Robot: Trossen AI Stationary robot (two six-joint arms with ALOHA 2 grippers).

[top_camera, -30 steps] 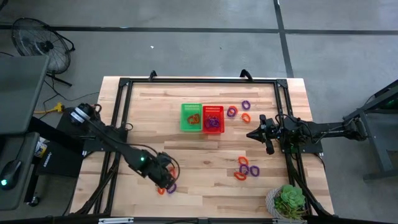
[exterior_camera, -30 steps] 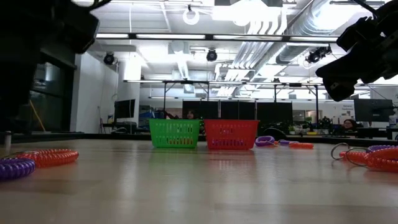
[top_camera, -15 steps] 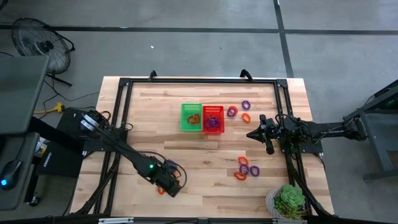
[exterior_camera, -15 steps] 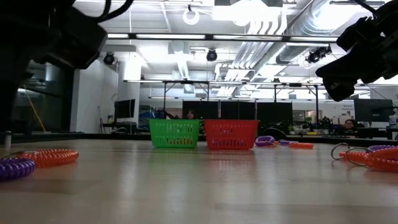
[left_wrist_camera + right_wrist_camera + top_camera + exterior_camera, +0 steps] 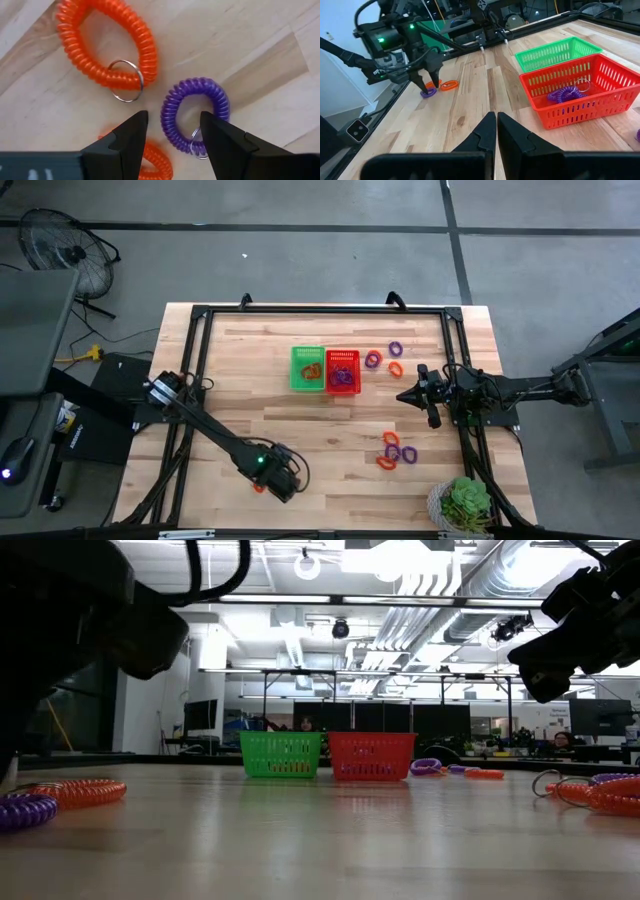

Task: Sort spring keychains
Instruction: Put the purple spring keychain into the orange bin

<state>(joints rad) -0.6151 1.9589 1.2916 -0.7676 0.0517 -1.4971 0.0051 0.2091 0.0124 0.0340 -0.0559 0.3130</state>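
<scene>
My left gripper (image 5: pixel 172 125) is open and points down at the table's near left, just above a small cluster of spring keychains. A purple keychain (image 5: pixel 195 117) with a metal ring lies flat below it, one side of its coil between the fingertips, which stand clear of it. An orange keychain (image 5: pixel 107 45) lies flat beside it, and part of another orange one (image 5: pixel 156 161) shows by the fingers. From the right wrist view my left gripper (image 5: pixel 427 80) hovers over the purple keychain (image 5: pixel 427 93). My right gripper (image 5: pixel 496 127) is shut, held level at the table's right (image 5: pixel 405 395).
A green basket (image 5: pixel 308 368) holding an orange keychain and a red basket (image 5: pixel 342 370) holding purple ones stand side by side at the centre back. More loose keychains lie right of the baskets (image 5: pixel 385 358) and toward the near right (image 5: pixel 395 450). A potted plant (image 5: pixel 465 502) stands at the near right corner.
My left gripper has come down and moved toward the table's near and right edges, ending over the purple keychain, which it now covers in the high view. Its fingers have stayed open. The keychains have not moved.
</scene>
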